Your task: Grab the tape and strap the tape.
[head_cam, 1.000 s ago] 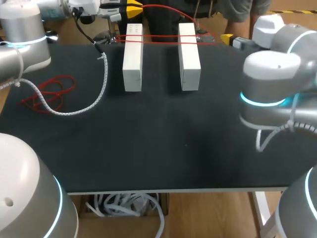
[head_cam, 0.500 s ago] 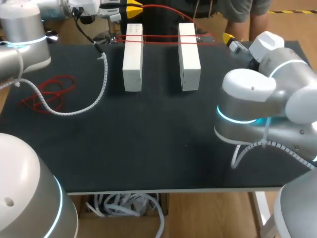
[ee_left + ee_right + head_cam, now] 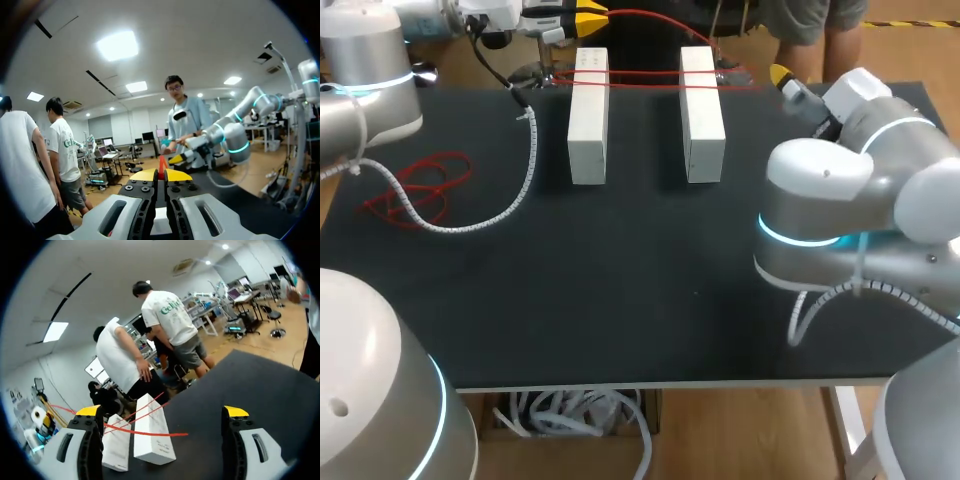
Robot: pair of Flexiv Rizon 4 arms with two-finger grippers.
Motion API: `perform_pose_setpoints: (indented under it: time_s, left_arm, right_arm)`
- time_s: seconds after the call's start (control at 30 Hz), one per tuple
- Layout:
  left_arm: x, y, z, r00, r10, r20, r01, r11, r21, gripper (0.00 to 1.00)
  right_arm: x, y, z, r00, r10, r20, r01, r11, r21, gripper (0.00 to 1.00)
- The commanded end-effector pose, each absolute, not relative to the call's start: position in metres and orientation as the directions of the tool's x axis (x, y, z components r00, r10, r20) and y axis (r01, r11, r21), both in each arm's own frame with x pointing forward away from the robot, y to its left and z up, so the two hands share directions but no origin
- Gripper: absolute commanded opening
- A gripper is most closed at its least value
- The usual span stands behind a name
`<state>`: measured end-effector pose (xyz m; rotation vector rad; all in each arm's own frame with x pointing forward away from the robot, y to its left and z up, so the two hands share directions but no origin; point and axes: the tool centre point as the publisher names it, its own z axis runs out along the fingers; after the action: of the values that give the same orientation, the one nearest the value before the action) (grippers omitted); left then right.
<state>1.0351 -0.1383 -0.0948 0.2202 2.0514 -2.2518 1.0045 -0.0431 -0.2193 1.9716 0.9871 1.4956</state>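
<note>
At far right, the right end effector (image 3: 782, 78) (spread wide) has swung toward the red tape (image 3: 645, 76), which the left end effector (image 3: 582, 14) pinches, ready to grab.

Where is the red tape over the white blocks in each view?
Head: red tape across the far ends of the white blocks.
Left wrist: pinched in the left hand.
Right wrist: crossing the blocks, ahead of open right hand.
Landmark: the blocks, not in left wrist.

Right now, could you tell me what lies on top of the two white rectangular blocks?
A thin red tape crosses the left white block and the right white block near their far ends. Whether it passes underneath is hidden.
</note>
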Motion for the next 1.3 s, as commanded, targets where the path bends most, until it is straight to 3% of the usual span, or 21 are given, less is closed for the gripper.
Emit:
perform_pose_setpoints:
  time_s: [0.03, 0.13, 0.67, 0.9, 1.3]
  left_arm:
    - [1.034, -0.138, -0.095, -0.986, 0.031, -0.166, 0.163, -0.096, -0.982, 0.0]
    - [1.034, -0.138, -0.095, -0.986, 0.031, -0.166, 0.163, -0.096, -0.982, 0.0]
    - [1.034, -0.138, -0.095, -0.986, 0.031, -0.166, 0.163, -0.096, -0.982, 0.0]
    - [1.034, -0.138, -0.095, -0.986, 0.031, -0.166, 0.163, -0.096, -0.982, 0.0]
    - [1.034, -0.138, -0.095, -0.986, 0.031, -0.166, 0.163, -0.096, -0.982, 0.0]
  right_arm:
    - [0.988, -0.046, -0.197, 0.353, 0.373, 0.858, 0.575, -0.81, 0.116, 1.0]
    - [0.979, -0.047, -0.189, 0.26, 0.302, 0.917, 0.589, -0.802, 0.097, 1.0]
    - [0.979, -0.047, -0.189, 0.26, 0.302, 0.917, 0.589, -0.802, 0.097, 1.0]
    - [0.96, -0.045, -0.183, 0.392, 0.034, 0.919, 0.361, -0.925, -0.12, 1.0]
    - [0.951, -0.033, -0.187, 0.377, -0.106, 0.92, 0.085, -0.985, -0.148, 1.0]
